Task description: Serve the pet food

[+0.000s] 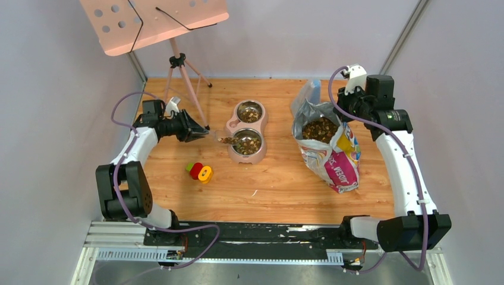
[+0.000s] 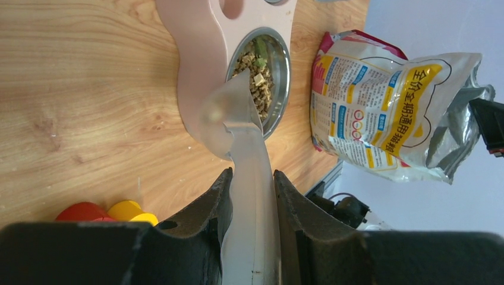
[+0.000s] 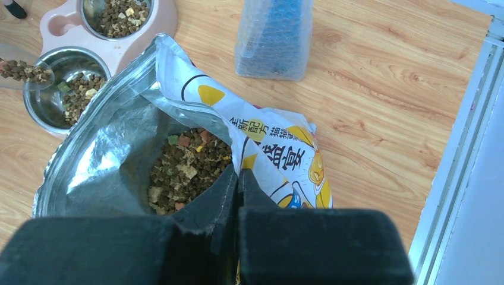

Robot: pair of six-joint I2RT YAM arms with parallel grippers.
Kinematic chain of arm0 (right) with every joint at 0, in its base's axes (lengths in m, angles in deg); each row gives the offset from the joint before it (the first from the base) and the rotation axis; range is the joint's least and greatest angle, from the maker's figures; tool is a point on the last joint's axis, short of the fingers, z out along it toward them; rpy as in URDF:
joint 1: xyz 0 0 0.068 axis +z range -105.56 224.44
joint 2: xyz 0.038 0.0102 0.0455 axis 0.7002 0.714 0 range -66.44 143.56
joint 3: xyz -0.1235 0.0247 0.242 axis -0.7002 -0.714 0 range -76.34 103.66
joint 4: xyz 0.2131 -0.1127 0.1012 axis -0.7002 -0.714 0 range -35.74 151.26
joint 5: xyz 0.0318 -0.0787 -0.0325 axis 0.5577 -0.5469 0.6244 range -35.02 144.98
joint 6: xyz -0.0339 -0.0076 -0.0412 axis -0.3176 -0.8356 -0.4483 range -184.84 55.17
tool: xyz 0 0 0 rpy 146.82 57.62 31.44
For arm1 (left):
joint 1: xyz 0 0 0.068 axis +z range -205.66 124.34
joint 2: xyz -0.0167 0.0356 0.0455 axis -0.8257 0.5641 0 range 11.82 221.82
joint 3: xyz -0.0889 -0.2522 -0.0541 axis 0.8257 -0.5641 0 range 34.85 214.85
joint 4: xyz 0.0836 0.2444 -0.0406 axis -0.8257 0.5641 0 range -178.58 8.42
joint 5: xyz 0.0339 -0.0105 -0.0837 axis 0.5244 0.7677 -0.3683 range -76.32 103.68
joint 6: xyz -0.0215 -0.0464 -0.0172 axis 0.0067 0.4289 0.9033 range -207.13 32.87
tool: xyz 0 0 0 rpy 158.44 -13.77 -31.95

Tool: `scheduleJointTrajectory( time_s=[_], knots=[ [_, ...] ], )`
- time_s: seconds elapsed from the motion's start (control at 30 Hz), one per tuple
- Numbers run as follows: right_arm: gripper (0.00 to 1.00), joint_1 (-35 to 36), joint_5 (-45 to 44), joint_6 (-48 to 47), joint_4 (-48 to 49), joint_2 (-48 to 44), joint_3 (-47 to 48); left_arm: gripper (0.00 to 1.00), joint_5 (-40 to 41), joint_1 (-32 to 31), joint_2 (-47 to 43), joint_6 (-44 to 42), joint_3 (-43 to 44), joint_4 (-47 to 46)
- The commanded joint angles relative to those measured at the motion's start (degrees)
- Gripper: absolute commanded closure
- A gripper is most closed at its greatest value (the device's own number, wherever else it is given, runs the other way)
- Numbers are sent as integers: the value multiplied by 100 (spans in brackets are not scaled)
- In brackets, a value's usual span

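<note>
wooden tabletop (image 1: 279, 184) runs under both your arms. your left gripper (image 2: 251, 178) pinches the handle of a clear plastic scoop (image 2: 238, 119), which carries brown kibble pet food (image 3: 24, 71) at the rim of the nearer steel bowl (image 3: 43, 105) in the pink double feeder (image 2: 196, 71). your right gripper (image 3: 238, 175) is pressed together on the rim of the printed foil bag (image 3: 279, 148), with more kibble inside

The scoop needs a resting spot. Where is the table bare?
Bare: the near wood between the toy and the bag, in front of the double bowl. Crowded: left of the bowl, where the left gripper holds the scoop.
</note>
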Motion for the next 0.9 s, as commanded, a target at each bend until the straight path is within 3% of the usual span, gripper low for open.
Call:
scheduleJointTrajectory(
  time_s=[0.0, 0.87],
  knots=[
    [100, -16, -16, -98, 372, -123, -16, 100, 60, 25, -67, -346, 243, 148],
    [100, -18, -10, -89, 423, -178, -111, 100, 549, -662, -207, -1619, 864, 998]
  ],
)
